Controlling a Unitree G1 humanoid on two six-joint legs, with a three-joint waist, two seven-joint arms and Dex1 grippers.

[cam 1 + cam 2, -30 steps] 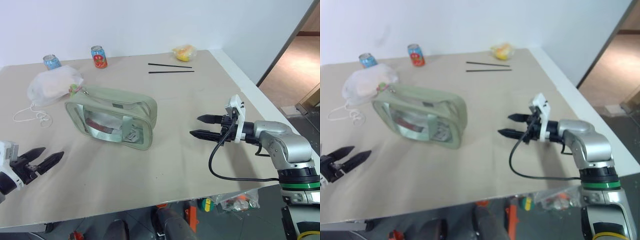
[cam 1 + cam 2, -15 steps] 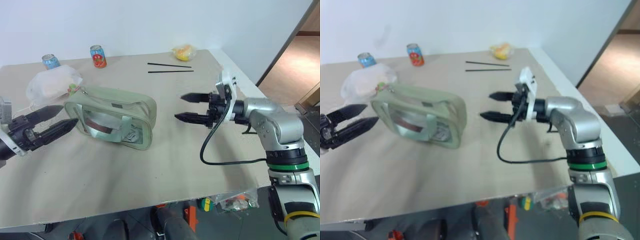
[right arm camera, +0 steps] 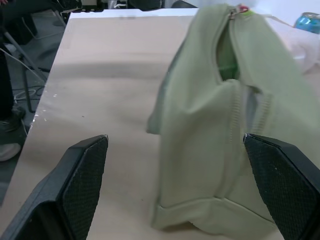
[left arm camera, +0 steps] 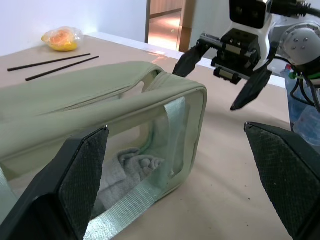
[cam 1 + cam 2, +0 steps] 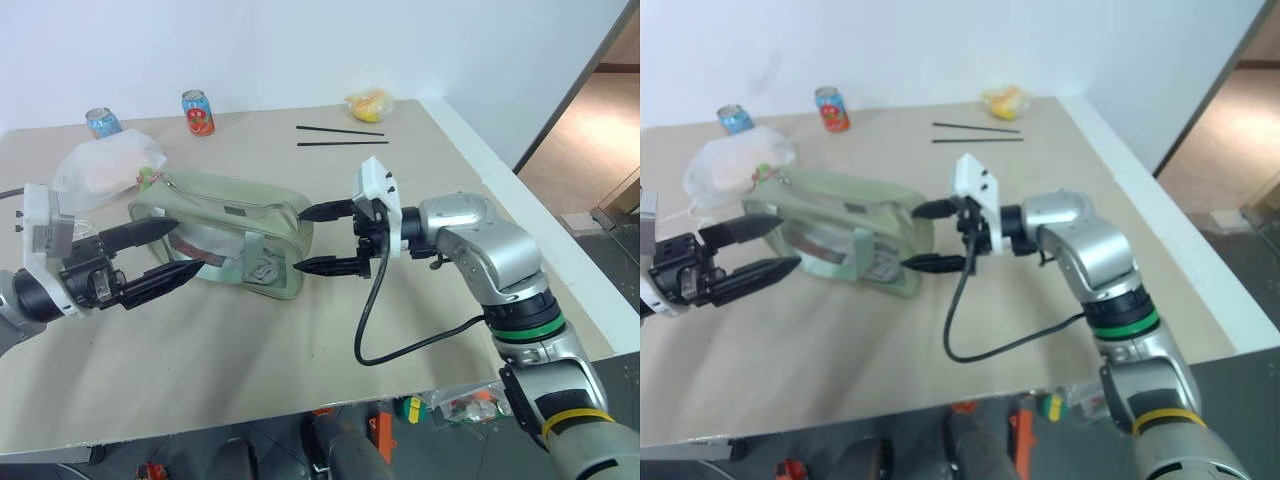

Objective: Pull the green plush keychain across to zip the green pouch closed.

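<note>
Both grippers, left [image 5: 152, 256] and right [image 5: 322, 240], are spread wide, holding nothing. Pouch [image 5: 235, 225] sits center-left; keychain [image 5: 147, 177] at its upper-left end. I'd brace the near end, then pinch the keychain.

A robotics test room is showing here. A beige-covered table [image 5: 400, 190] is standing against a bare white wall [image 5: 300, 50], with staged props like drink cans [image 5: 198, 113] and chopsticks [image 5: 340, 137] lying about.

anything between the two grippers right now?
Yes, the green pouch sits between the open left gripper and the open right gripper, clearest in the left eye view.
</note>
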